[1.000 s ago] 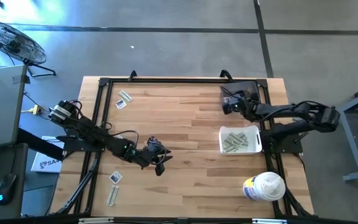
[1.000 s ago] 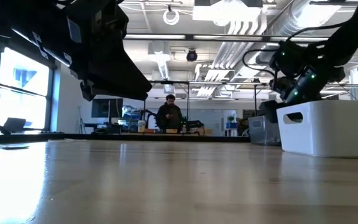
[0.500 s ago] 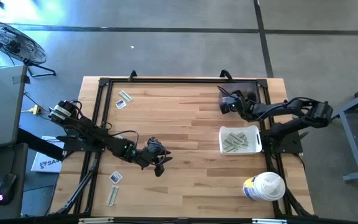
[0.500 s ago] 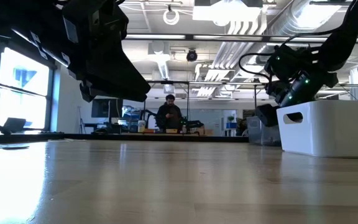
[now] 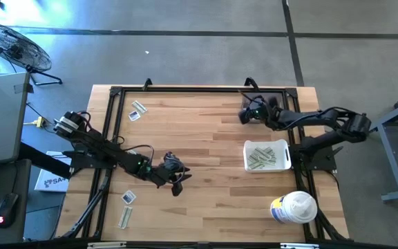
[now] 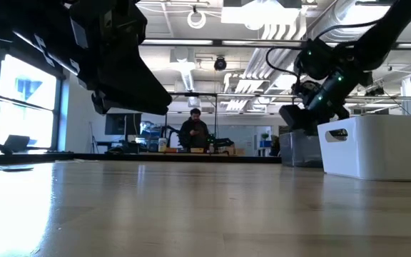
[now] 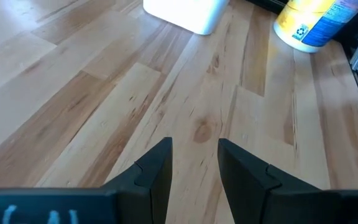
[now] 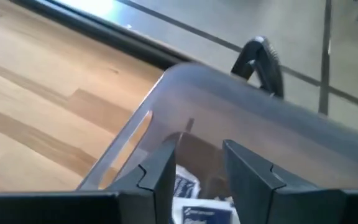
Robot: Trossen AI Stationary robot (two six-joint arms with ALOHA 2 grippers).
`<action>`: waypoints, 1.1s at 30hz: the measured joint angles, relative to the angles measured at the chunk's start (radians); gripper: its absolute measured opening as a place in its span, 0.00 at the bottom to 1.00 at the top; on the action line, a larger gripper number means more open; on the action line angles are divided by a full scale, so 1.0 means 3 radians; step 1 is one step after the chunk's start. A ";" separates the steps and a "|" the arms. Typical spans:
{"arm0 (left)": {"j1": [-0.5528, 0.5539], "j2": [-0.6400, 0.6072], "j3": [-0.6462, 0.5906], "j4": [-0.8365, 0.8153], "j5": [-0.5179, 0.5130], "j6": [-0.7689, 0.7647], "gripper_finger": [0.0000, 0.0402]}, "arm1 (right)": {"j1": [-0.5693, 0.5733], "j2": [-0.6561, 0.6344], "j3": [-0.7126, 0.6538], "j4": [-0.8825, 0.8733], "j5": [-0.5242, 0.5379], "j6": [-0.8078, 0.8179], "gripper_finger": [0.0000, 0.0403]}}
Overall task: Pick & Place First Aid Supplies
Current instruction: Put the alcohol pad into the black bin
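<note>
Near the table's left edge lay loose strip wrappers [image 5: 125,217] and square sachets [image 5: 128,197], the left gripper [image 5: 178,181] hung mid-table with fingers spread and empty, and the right gripper [image 5: 243,115], fingers parted, hovered over a clear bin [image 8: 229,99] of sachets beyond the white tray [image 5: 287,156] of wrappers.

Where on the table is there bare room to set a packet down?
The wide wood between the left gripper and the white bin is bare. The far right corner is crowded: right gripper over a clear container. Loose packets take the far left, more packets the near left.
</note>
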 joint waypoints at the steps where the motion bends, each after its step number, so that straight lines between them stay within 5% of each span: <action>1: 0.0000 -0.0029 0.0000 -0.0036 0.0000 0.0007 0.32 | 0.0006 -0.0044 0.0032 -0.0066 0.0016 -0.0041 0.31; 7: 0.0000 -0.0426 0.0004 -0.0573 -0.0188 -0.0018 0.32 | 0.0252 -0.0526 0.0166 -0.0307 -0.0061 -0.0156 0.29; 12: 0.0000 -0.0958 0.0004 -0.1452 -0.0416 -0.0304 0.32 | 0.0735 -0.0974 0.0149 -0.0311 -0.0469 -0.0097 0.27; 19: 0.0141 -0.1571 0.0003 -0.3392 -0.0834 -0.1717 0.32 | 0.1865 -0.1028 0.0147 -0.0077 -0.0757 -0.0189 0.24; 24: 0.0648 -0.1610 -0.0005 -0.4139 -0.0635 -0.2407 0.32 | 0.2599 -0.0721 0.0143 0.0591 -0.0616 -0.0444 0.24; 33: 0.2139 -0.1610 -0.0424 -0.3858 -0.0328 -0.2099 0.32 | 0.3063 0.0074 0.0144 0.1892 -0.0555 -0.0779 0.24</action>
